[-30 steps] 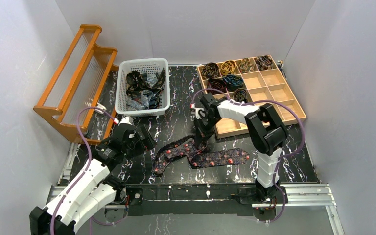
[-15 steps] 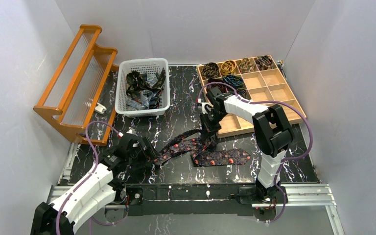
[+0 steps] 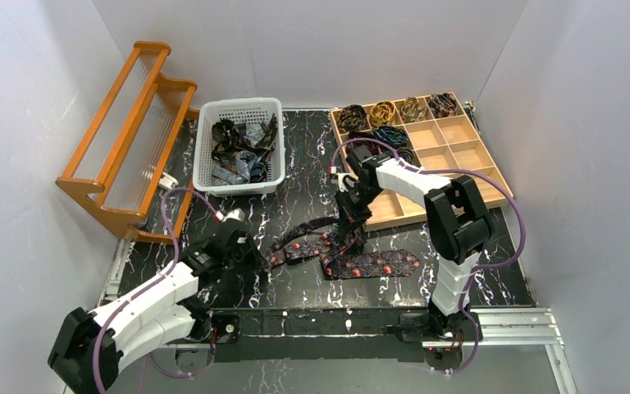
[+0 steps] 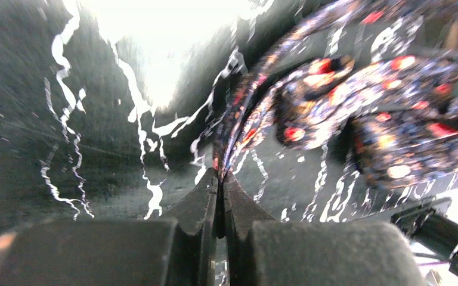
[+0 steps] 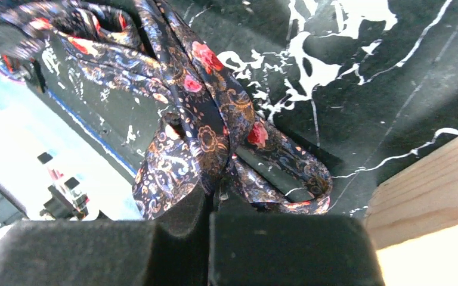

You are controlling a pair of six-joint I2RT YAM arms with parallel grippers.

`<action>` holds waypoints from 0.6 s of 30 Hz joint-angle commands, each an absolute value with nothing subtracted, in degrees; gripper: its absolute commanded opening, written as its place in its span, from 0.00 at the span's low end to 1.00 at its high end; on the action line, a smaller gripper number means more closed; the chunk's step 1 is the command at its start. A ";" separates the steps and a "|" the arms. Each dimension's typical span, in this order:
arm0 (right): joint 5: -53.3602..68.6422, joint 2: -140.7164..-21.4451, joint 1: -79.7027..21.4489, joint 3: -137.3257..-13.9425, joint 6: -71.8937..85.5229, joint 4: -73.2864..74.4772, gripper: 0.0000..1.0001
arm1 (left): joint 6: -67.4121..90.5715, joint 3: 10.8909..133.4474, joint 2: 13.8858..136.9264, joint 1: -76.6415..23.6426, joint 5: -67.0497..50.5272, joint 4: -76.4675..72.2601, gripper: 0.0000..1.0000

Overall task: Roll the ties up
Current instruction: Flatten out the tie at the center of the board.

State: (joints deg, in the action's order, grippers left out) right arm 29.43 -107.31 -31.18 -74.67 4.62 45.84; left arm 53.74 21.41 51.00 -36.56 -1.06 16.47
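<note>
Dark red-dotted tie [image 3: 373,264] sprawled on black marbled table [image 3: 295,205], centre front. I see left gripper [image 4: 219,179] pinched tight on narrow end; right gripper [image 5: 210,199] clamped on folded middle (fabric bunched there), near wooden tray [image 3: 459,130].

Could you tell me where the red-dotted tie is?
Top view: the tie lies near-centre, pinched by the left gripper and right gripper, beside the wooden tray.

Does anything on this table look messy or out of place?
The dark fabric necktie with red dots: it sprawls in a crooked V on the black marbled table, unrolled, unlike the neat coils in the wooden compartment tray.
</note>
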 commanded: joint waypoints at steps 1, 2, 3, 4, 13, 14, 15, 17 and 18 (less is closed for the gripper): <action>37.51 -105.16 -31.22 -77.74 0.14 49.99 0.01 | 45.83 33.93 45.68 -36.72 16.28 25.89 0.00; 40.84 -105.29 -31.49 -77.59 0.09 49.79 0.03 | 44.97 36.98 44.27 -36.74 21.60 29.71 0.00; 43.11 -105.70 -32.05 -77.81 0.09 49.75 0.03 | 44.24 39.95 43.03 -36.76 27.16 33.11 0.00; 43.76 -106.34 -33.36 -78.44 0.09 49.60 0.03 | 43.05 42.33 41.91 -36.77 31.62 35.46 0.00; 25.79 -118.43 -41.74 -92.70 6.50 47.34 0.41 | 38.77 47.21 39.37 -36.83 43.78 42.91 0.00; 21.94 -117.51 -41.63 -93.55 7.73 46.79 0.52 | 39.32 46.86 38.62 -36.83 44.33 43.50 0.00; 18.67 -115.97 -41.36 -93.53 8.55 45.70 0.68 | 39.71 46.79 37.94 -36.83 45.39 44.17 0.00; 14.98 -111.35 -41.22 -92.18 8.83 43.67 0.84 | 41.00 47.56 37.17 -36.82 47.40 46.37 0.00; 11.66 -109.09 -41.22 -91.34 9.85 43.44 0.85 | 41.73 48.23 37.03 -36.83 48.62 47.62 0.00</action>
State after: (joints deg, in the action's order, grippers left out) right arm 25.56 -118.32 -43.05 -90.13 5.82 45.95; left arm 39.72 47.18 38.85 -36.62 40.34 41.21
